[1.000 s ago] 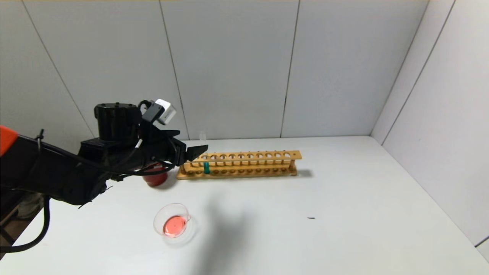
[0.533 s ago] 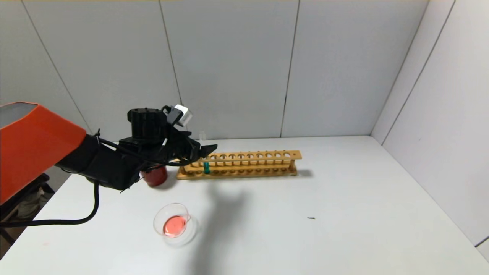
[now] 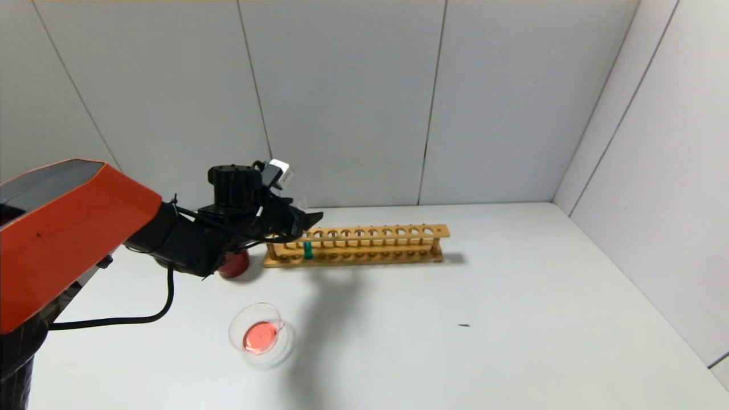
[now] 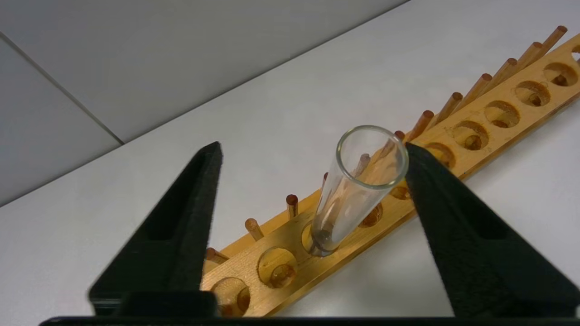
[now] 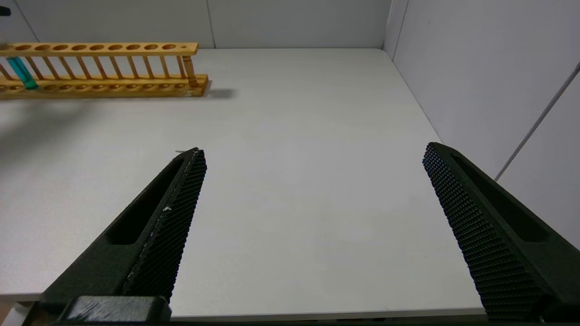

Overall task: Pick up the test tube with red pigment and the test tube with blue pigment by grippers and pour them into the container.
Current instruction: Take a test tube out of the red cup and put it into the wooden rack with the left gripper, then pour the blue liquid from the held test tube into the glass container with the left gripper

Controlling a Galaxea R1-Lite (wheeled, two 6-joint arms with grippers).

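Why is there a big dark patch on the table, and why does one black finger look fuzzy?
Head view: the grey patch is the left arm's soft shadow on the white table. Left wrist view: one finger has smeared edges, while the glass tube's rim stays fairly sharp. Right wrist view: even light, a small shadow beside the rack.

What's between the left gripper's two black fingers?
The thin clear glass test tube with teal-blue liquid, upright in the wooden rack, close by one finger. Left wrist view shows it; left gripper open. Right gripper idles open.
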